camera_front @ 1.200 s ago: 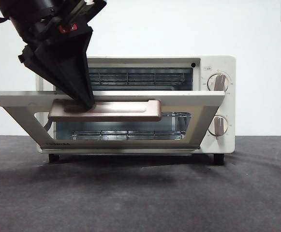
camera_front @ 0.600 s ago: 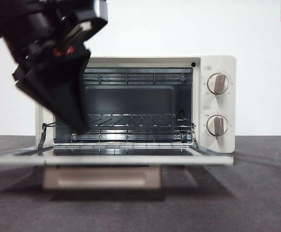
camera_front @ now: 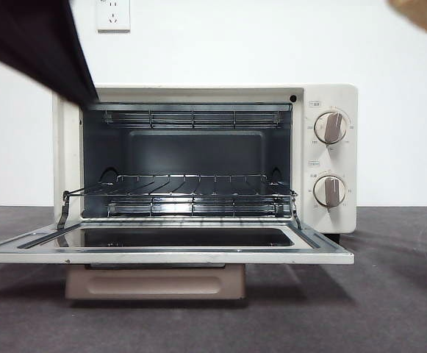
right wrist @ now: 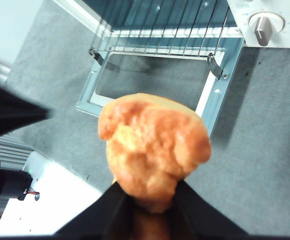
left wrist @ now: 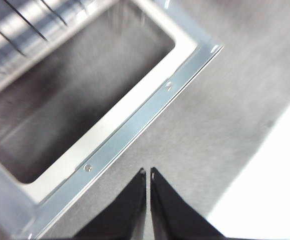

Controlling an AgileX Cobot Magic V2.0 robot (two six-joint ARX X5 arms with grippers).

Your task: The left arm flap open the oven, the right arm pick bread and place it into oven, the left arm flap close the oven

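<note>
Both hands are up in the air. The left hand (left wrist: 148, 175) has its two black jaws pressed together, with only a thin line between the tips. It holds nothing. It hangs over the grey worktop (left wrist: 234, 95), near the front edge of the open oven door (left wrist: 135, 127). In the front view it is a big dark shape (camera_front: 37, 44) at the top corner, in front of the oven's upper corner.

The right hand (right wrist: 152, 200) is pinching the bread (right wrist: 152, 150). The bread is golden orange and lumpy, and its lower part sits between the two jaws. It is high above the worktop, out in front of the oven door, not inside the oven. In the front view only a blurry brown bit (camera_front: 422, 13) shows at the other top corner.

The oven (camera_front: 323, 99) is cream white and stands on the worktop. Its door (camera_front: 162, 254) is flapped all the way down and lies flat, with the beige handle (camera_front: 154, 283) under its front edge. Inside you can see a wire rack (camera_front: 191, 195) low down, and more wire bars near the top. Nothing lies on the rack. Two round knobs (camera_front: 331, 126) sit one above the other beside the opening. A white wall (camera_front: 272, 37) is behind the oven, with a socket (camera_front: 113, 15) on it.
</note>
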